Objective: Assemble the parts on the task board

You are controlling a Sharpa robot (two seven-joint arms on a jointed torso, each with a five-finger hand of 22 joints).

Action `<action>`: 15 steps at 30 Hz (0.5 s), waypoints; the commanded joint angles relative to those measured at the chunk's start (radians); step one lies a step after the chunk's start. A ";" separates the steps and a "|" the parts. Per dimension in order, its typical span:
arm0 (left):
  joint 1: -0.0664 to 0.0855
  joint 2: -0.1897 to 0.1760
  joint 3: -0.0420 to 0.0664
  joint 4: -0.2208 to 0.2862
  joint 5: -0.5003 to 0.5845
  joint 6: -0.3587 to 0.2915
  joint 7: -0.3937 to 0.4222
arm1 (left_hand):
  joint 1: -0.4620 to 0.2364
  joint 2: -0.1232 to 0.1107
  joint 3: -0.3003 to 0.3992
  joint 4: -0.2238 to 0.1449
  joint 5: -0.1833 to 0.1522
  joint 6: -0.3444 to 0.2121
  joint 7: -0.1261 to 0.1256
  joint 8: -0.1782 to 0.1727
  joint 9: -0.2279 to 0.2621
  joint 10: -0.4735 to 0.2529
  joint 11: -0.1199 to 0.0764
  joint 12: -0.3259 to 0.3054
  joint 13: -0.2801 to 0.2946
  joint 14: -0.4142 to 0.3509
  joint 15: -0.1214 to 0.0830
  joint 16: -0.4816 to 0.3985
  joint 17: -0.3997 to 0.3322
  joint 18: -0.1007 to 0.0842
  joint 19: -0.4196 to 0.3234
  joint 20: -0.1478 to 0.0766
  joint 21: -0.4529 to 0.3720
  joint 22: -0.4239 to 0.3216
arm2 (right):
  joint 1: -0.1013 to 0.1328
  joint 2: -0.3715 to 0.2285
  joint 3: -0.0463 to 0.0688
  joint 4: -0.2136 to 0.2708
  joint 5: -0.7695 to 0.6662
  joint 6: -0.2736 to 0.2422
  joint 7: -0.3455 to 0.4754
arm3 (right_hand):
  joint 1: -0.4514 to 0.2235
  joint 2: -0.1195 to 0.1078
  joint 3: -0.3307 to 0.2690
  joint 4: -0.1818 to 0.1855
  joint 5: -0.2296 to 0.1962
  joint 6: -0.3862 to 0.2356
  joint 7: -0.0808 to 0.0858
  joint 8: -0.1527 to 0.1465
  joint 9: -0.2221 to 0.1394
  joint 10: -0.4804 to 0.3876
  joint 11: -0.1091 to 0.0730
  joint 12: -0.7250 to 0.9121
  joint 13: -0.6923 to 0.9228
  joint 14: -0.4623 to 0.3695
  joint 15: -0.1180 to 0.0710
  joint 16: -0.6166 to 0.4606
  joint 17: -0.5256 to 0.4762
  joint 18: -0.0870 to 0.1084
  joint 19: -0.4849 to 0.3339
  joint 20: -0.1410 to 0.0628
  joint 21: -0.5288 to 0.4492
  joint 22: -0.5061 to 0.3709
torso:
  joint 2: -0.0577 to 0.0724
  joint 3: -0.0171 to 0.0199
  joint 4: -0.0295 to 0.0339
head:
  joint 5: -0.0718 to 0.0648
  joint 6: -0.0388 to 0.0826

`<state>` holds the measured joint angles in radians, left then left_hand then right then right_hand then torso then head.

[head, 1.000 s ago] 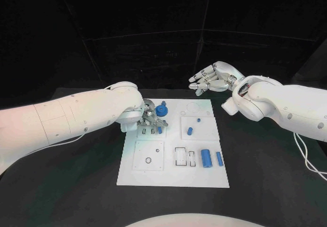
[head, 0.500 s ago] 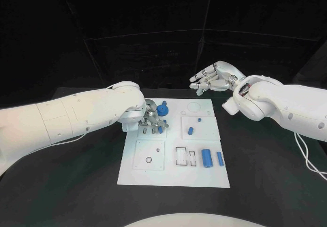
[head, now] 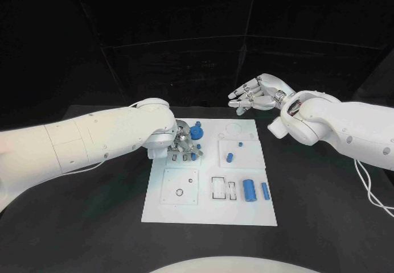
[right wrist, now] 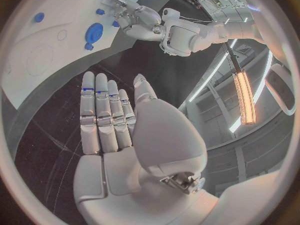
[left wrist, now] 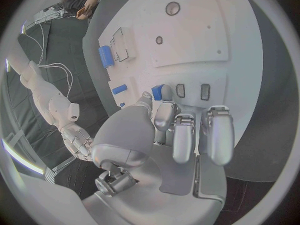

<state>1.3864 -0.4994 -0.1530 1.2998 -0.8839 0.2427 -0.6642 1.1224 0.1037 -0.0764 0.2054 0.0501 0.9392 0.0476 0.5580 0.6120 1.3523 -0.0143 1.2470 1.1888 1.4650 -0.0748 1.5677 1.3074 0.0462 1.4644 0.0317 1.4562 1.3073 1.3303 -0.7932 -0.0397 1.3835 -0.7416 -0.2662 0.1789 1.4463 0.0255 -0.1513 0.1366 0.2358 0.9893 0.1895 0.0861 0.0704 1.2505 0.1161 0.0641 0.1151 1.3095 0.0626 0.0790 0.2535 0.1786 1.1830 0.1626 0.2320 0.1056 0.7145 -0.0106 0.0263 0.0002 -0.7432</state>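
Note:
The white task board (head: pixel 205 211) lies mid-table. My left hand (head: pixel 182 147) is down on its far left corner, fingers curled over a row of small slots (left wrist: pixel 205 91). Thumb and a finger pinch a small blue part (left wrist: pixel 157 91) at the end of that row. A round blue part (head: pixel 195 132) stands just beyond the hand. Two small blue parts (head: pixel 229 157) lie in the far right quarter, and two blue cylinders (head: pixel 249 189) lie side by side near the right edge. My right hand (head: pixel 256 94) hangs in the air beyond the board's far edge, fingers straight, holding nothing.
The near left square of the board carries a ring hole (head: pixel 178 193) and a small hole (head: pixel 189 181). Rectangular slots (head: pixel 218 187) sit left of the cylinders. Black table (head: pixel 74 227) surrounds the board on all sides.
My left hand's fingers have shifted slightly over the slot row, the small blue part staying in place. The right hand has stayed where it was.

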 commanded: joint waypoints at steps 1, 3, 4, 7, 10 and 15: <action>0.002 0.001 0.001 0.002 0.005 0.012 -0.005 | 0.013 -0.007 0.026 -0.010 -0.001 -0.007 -0.001 0.004 0.003 0.000 -0.009 -0.007 0.000 0.106 -0.008 0.003 0.263 -0.005 0.029 -0.006 -0.005 0.087 | 0.002 0.000 0.001 0.001 0.001 0.008 0.006 | 0.001 0.008 -0.008 -0.001 0.007 -0.003 0.001 0.006 0.002 -0.005 0.002 0.004 -0.002 -0.007 0.001 -0.006 -0.001 0.006 0.003 0.007 -0.005 -0.002 | 0.000 0.0000 0.0001 | -0.001 -0.001; 0.002 0.000 0.001 0.003 0.007 0.008 -0.004 | 0.029 -0.006 0.050 -0.022 0.000 -0.010 -0.003 0.002 0.004 -0.001 -0.011 -0.008 -0.001 0.106 -0.009 0.003 0.263 -0.005 0.029 -0.006 -0.006 0.087 | 0.002 0.001 0.001 0.000 0.001 0.009 0.006 | 0.001 0.008 -0.008 -0.001 0.007 -0.003 0.001 0.006 0.002 -0.005 0.002 0.004 -0.002 -0.007 0.001 -0.006 -0.001 0.006 0.003 0.007 -0.005 -0.002 | 0.000 0.0000 0.0006 | -0.003 -0.003; 0.002 -0.001 0.001 0.004 0.007 0.005 -0.004 | 0.041 -0.003 0.065 -0.031 0.000 -0.012 -0.004 0.001 0.004 -0.001 -0.012 -0.008 -0.001 0.106 -0.010 0.003 0.263 -0.005 0.029 -0.007 -0.006 0.087 | 0.002 0.001 0.001 -0.001 0.001 0.009 0.006 | 0.001 0.008 -0.008 -0.001 0.007 -0.003 0.001 0.006 0.002 -0.005 0.002 0.004 -0.002 -0.007 0.001 -0.006 -0.001 0.006 0.003 0.007 -0.005 -0.002 | 0.000 -0.0008 0.0007 | -0.005 -0.004; 0.001 -0.002 0.001 0.005 0.009 -0.003 -0.001 | 0.073 0.003 0.121 -0.058 0.028 -0.021 -0.006 -0.007 0.002 -0.004 -0.014 -0.010 -0.001 0.106 -0.012 0.003 0.263 -0.005 0.029 -0.008 -0.007 0.087 | 0.002 0.003 0.001 -0.003 0.001 0.010 0.007 | 0.001 0.008 -0.008 -0.001 0.007 -0.003 0.001 0.006 0.002 -0.005 0.002 0.004 -0.002 -0.007 0.001 -0.006 -0.001 0.006 0.003 0.007 -0.005 -0.002 | 0.000 -0.0011 0.0005 | -0.004 -0.004; 0.001 -0.004 0.001 0.006 0.010 -0.011 0.004 | 0.125 0.009 0.209 -0.104 0.067 -0.031 -0.009 -0.015 0.000 -0.010 -0.017 -0.016 -0.004 0.106 -0.017 0.003 0.263 -0.004 0.029 -0.012 -0.008 0.086 | 0.002 0.004 0.001 -0.004 0.001 0.011 0.007 | 0.001 0.008 -0.008 -0.001 0.007 -0.003 0.001 0.006 0.002 -0.005 0.002 0.004 -0.002 -0.007 0.001 -0.006 -0.001 0.006 0.003 0.007 -0.005 -0.002 | 0.000 -0.0005 -0.0001 | -0.004 -0.005; 0.001 -0.008 0.001 0.012 0.015 -0.028 0.019 | 0.086 -0.078 0.551 -0.187 0.141 -0.039 0.014 -0.013 0.012 -0.015 -0.006 -0.032 -0.014 0.106 -0.002 0.003 0.263 -0.004 0.028 -0.006 -0.011 0.085 | 0.002 0.006 0.001 -0.007 0.001 0.012 0.007 | 0.001 0.008 -0.008 -0.001 0.007 -0.003 0.001 0.006 0.002 -0.005 0.002 0.004 -0.002 -0.007 0.001 -0.006 -0.001 0.006 0.003 0.007 -0.005 -0.002 | -0.001 -0.0013 0.0000 | -0.003 -0.005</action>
<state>1.3867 -0.5067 -0.1522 1.3081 -0.8777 0.2335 -0.6616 1.2222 0.0375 0.3055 0.1533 0.1879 0.8966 0.0557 0.5397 0.6198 1.3378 -0.0212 1.2187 1.1751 1.4652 -0.0822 1.5677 1.3074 0.0463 1.4642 0.0246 1.4486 1.3074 1.3302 -0.7886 -0.0397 1.3761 -0.7416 -0.2624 0.1791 1.4463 0.0255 -0.1541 0.1338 0.2358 0.9893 0.1896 0.0861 0.0711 1.2505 0.1161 0.0641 0.1142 1.3095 0.0626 0.0790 0.2535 0.1785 1.1830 0.1625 0.2320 0.1049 0.7141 -0.0113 0.0263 -0.0036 -0.7477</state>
